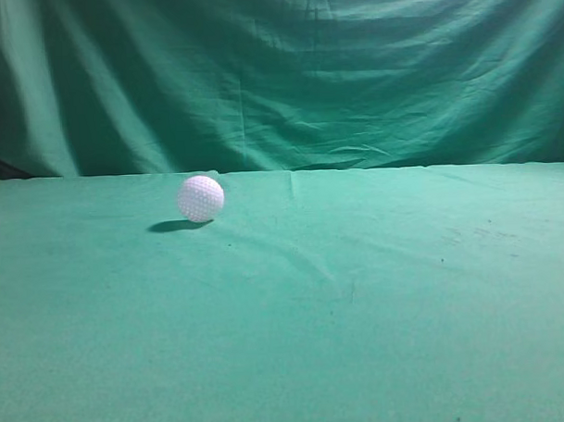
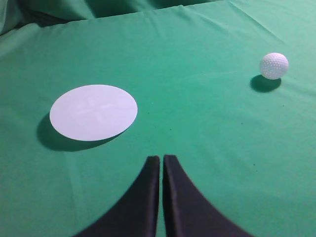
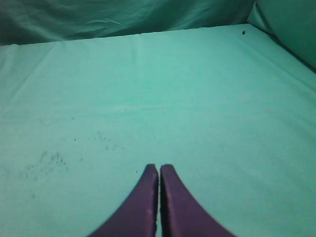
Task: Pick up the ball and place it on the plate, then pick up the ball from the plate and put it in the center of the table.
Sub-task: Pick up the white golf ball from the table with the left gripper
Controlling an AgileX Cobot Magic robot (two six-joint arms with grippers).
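Note:
A small white dimpled ball [image 1: 200,197] rests on the teal-green table [image 1: 359,301], left of the middle in the exterior view. It also shows in the left wrist view [image 2: 274,65] at the upper right. A flat white round plate [image 2: 94,111] lies on the table to the left of the ball in the left wrist view; it is out of the exterior view. My left gripper [image 2: 161,158] is shut and empty, above the cloth between plate and ball, nearer the camera. My right gripper [image 3: 159,167] is shut and empty over bare cloth. Neither gripper shows in the exterior view.
A draped green backdrop curtain [image 1: 286,72] hangs behind the table's far edge. The cloth has slight wrinkles and a few dark specks [image 3: 49,160] in the right wrist view. The table's right edge shows at the upper right of the right wrist view.

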